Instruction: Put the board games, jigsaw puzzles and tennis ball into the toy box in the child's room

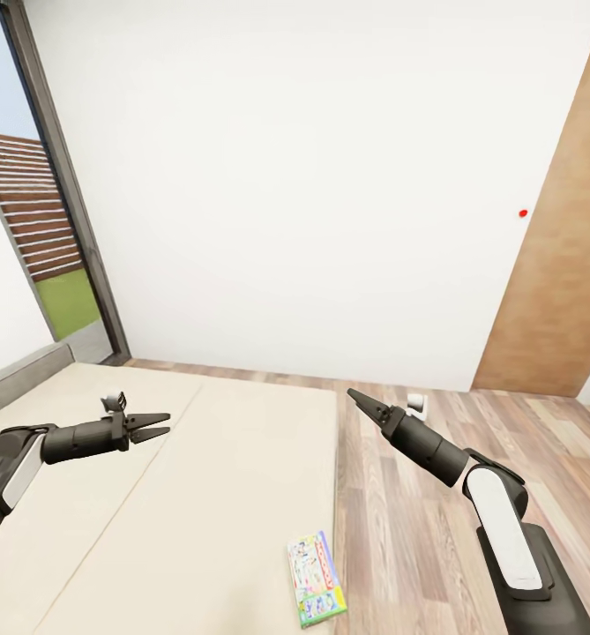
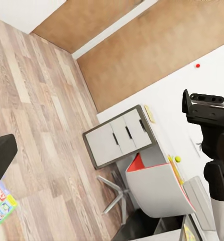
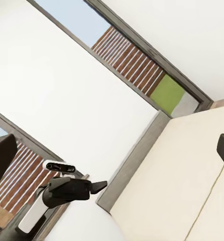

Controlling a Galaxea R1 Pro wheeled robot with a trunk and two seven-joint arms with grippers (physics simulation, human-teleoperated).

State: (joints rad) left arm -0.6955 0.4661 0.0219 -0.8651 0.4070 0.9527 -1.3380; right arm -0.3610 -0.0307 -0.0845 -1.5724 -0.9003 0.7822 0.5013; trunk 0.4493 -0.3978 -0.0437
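Left fingers [image 1: 158,426] spread above bed [image 1: 224,494] (box print unreadable).

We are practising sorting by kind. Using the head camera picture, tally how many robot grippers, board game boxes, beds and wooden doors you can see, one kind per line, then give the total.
Grippers: 2, the left gripper and the right gripper
Board game boxes: 1, the board game at the bed's edge
Beds: 1, the bed
Wooden doors: 1, the door
Total: 5
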